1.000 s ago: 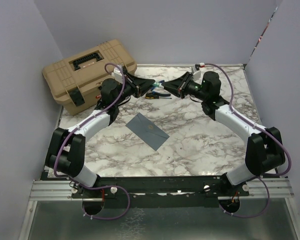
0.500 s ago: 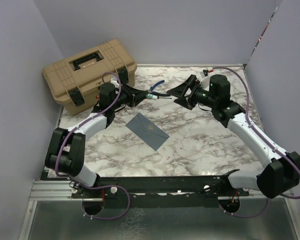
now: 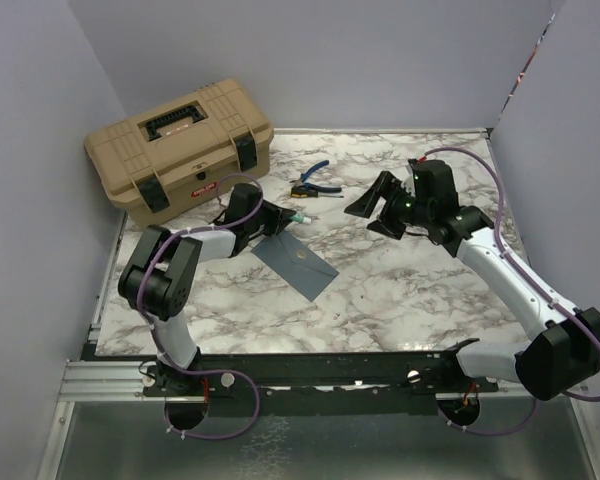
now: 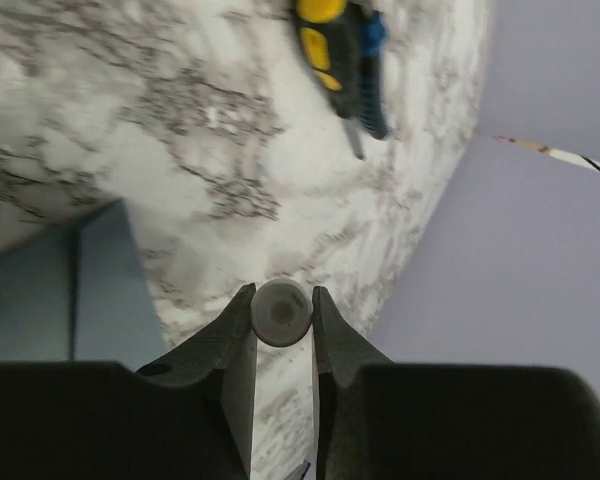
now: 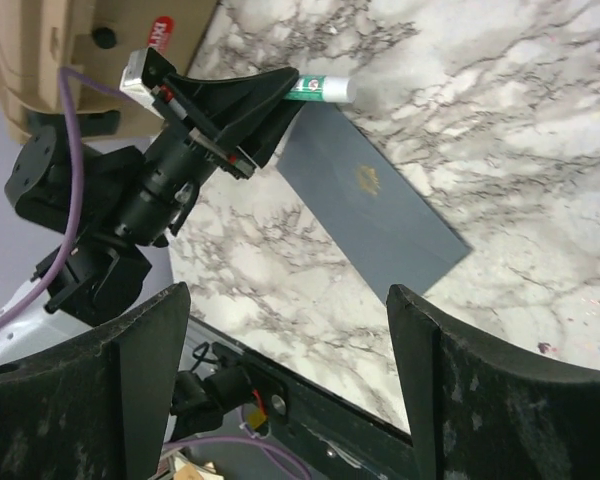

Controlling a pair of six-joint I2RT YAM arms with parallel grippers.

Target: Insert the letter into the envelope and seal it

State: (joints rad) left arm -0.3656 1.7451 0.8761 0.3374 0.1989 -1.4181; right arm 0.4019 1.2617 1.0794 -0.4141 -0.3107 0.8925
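Nearest the arm bases, the envelope (image 3: 295,260) lies flat on the counter (image 3: 420,290), a plain rectangle with its flap apparently down, its far corner just below the left claw (image 3: 283,218). That claw is clamped on a glue stick (image 4: 281,312), which juts out past its tips over that corner. The right claw (image 3: 378,212) hangs to the right, well apart from the envelope, its jaws spread wide and holding nothing.

The letter shows in no view, so sealing now might close an empty envelope. Nothing pins the envelope either – a dragged stick would likely slide it. The grip sits near the stick's end, so pressing could swing it in the jaws.

Beyond the left claw lie pliers (image 3: 310,183) and a tan toolbox (image 3: 180,150).

Count: two claws, one envelope, one glue stick, one pair of pliers, one toolbox – no letter seen.
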